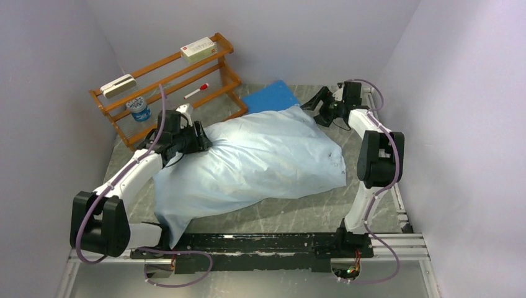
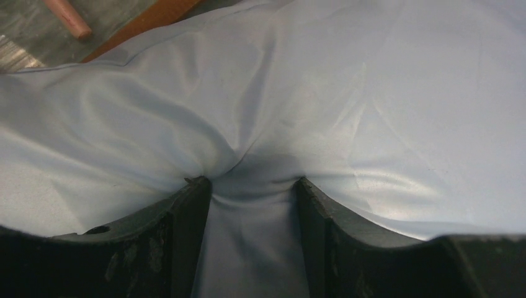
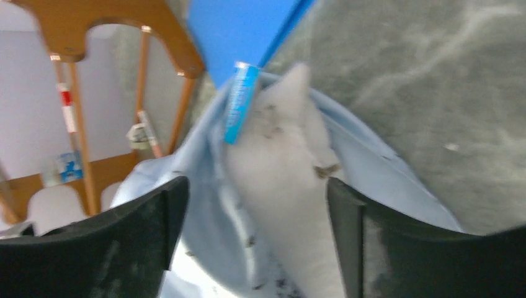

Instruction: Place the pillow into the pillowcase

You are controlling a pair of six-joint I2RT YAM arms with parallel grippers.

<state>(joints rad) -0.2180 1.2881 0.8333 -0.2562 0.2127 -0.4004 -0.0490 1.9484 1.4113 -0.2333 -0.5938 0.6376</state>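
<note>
At the bundle's 9 o'clock side, the left claw [image 1: 203, 139] is part open around a gathered fold of the pillowcase [image 1: 260, 161], and the cloth creases in toward its fingers [image 2: 186, 223]. The pillowcase is pale blue, thin and wrinkled. It is plumped out and lies across the middle of the table [image 1: 298, 208] from 7 o'clock toward 1 o'clock, with a limp flat end trailing at 7. At its 1 o'clock end the pillow [image 3: 285, 174] pokes out as a white, speckled corner with a blue tag [image 3: 240, 102], the pale blue rim around it. The right claw [image 1: 316, 112] stands wide open on either side of that corner, gripping nothing.
</note>
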